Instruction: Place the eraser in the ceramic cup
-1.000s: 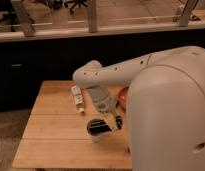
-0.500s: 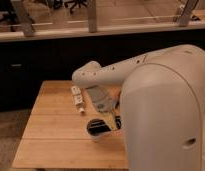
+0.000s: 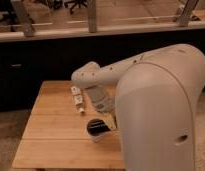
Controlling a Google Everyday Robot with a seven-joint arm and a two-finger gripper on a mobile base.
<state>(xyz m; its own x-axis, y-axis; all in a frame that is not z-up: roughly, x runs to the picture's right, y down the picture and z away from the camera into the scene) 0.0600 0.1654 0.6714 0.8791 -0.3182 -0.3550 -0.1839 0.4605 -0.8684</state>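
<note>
One white arm link (image 3: 161, 115) fills frame-R foreground. Next: ceramic cup (image 3: 97, 131), upright on wooden table (image 3: 51, 145), near middle, dark inside showing. Gripper (image 3: 108, 120) sits just above cup's R rim w/ jaws fully closed; held item, if any, cannot be told. Eraser pos. unconfirmed. Behind cup: white oblong item (image 3: 77, 99) flat on table, apart from cup. Further back: arm elbow (image 3: 88, 75), then dark wall (image 3: 41, 60) & window ledge (image 3: 96, 31).

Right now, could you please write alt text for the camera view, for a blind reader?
The robot's white arm reaches over a wooden table, its shut claw raised over a small pale ceramic cup. A small white oblong item lies farther back on the table.
</note>
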